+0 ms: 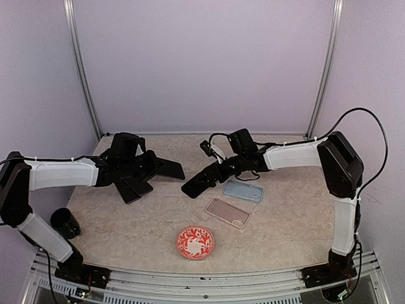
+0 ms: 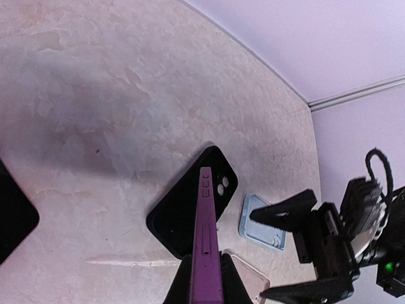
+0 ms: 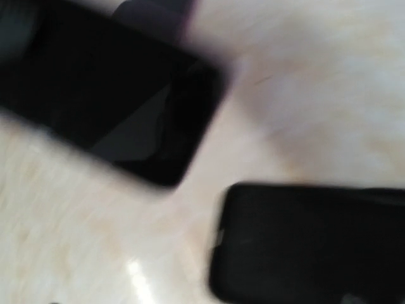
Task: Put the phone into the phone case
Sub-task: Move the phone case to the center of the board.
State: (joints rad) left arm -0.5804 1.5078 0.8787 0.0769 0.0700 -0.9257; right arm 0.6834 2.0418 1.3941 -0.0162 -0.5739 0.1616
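Left fingers are clamped on a phone, a purple handset held above the table and seen edge-on from the left wrist, with its side buttons turned to the camera. Its long axis is pointed away from the wrist toward the black phone case, which is laid flat on the table with its camera cut-out at the far end. Three cases are counted: the black one, a light blue case and a pink case, the last two lying side by side near the right arm. Right fingers are spread apart, near the black case and the blue one. One red patterned plate and one black cup are set toward the near edge. The right wrist view is blurred, but dark slabs can be made out.
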